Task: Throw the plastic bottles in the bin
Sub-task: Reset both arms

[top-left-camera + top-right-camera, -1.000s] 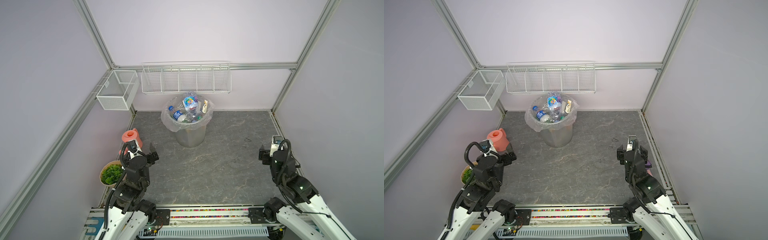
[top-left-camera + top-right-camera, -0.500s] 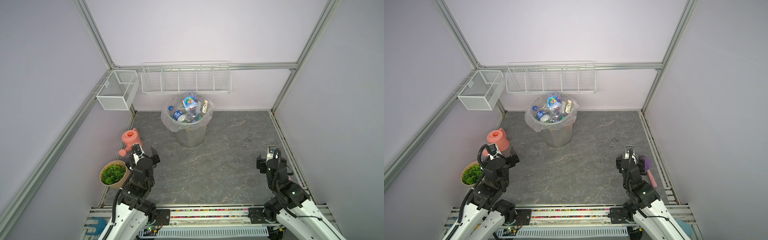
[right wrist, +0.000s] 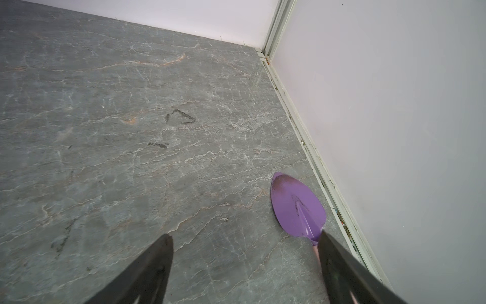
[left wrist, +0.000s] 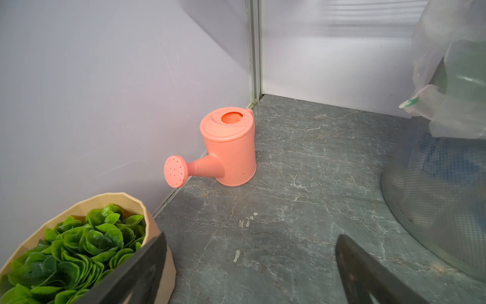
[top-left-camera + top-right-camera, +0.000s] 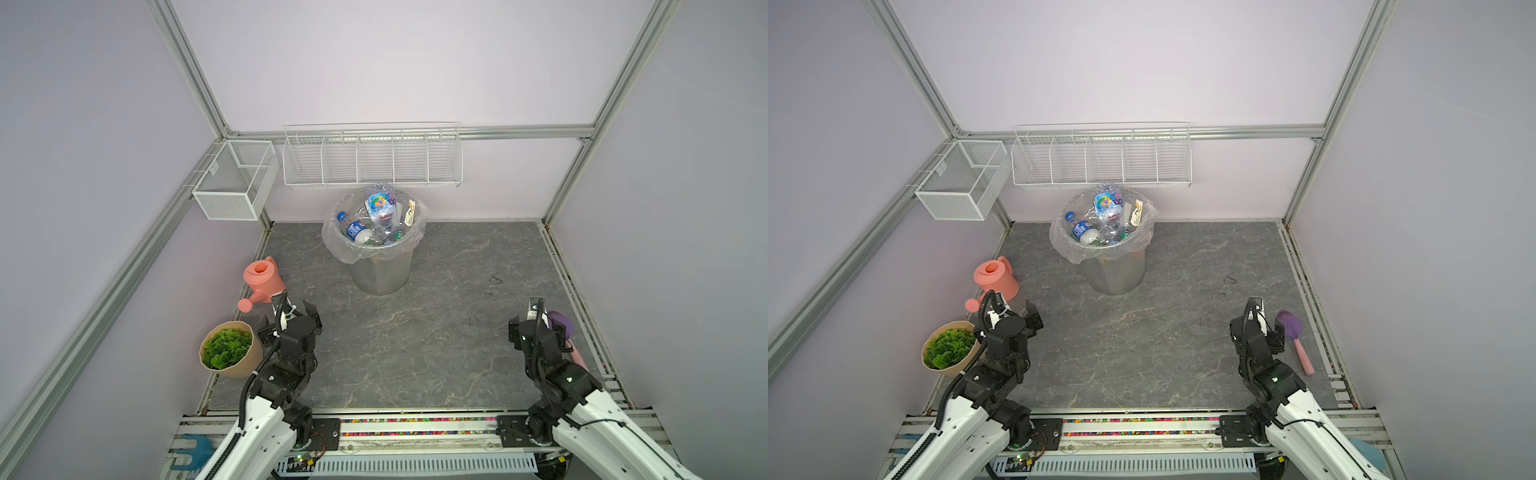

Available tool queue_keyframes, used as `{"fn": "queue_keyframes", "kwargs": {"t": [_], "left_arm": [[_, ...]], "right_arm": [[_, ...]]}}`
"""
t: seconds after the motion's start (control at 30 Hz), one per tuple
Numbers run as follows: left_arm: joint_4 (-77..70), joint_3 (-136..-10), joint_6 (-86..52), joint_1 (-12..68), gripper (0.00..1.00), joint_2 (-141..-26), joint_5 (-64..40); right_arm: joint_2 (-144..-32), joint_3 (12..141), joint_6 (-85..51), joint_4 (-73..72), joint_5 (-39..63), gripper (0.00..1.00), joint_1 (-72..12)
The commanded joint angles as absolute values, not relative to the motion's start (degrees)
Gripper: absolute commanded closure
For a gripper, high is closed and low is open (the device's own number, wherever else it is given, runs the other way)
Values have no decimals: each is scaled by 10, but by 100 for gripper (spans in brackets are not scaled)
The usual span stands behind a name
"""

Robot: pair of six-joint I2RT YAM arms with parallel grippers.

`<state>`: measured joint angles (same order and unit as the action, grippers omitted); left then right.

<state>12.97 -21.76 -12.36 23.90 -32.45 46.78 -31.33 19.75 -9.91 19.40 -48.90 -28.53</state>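
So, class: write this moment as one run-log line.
plastic bottles: in bin | left fingers: open, empty | right fingers: open, empty | floor: no loose bottles seen

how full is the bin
Nearly full: the bin holds plastic bottles heaped to its bag-lined rim, and one with a colourful label pokes above it in both top views.
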Motion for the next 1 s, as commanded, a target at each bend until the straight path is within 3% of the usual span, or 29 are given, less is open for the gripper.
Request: {"fn": "queue_keyframes", "kwargs": {"t": [0.0,0.53,0.97], "left_arm": [[98,-205,-122,240,1,-333,491],[-20,-146,-90,228,1,-415,540],[28,-158,-120,227,1,-413,585]], "right_arm": [[-294,177,-113,165,-509,12,-282],[-331,134,-97,83,-507,11,-271],[-338,140,-111,94,-511,12,-263]]}}
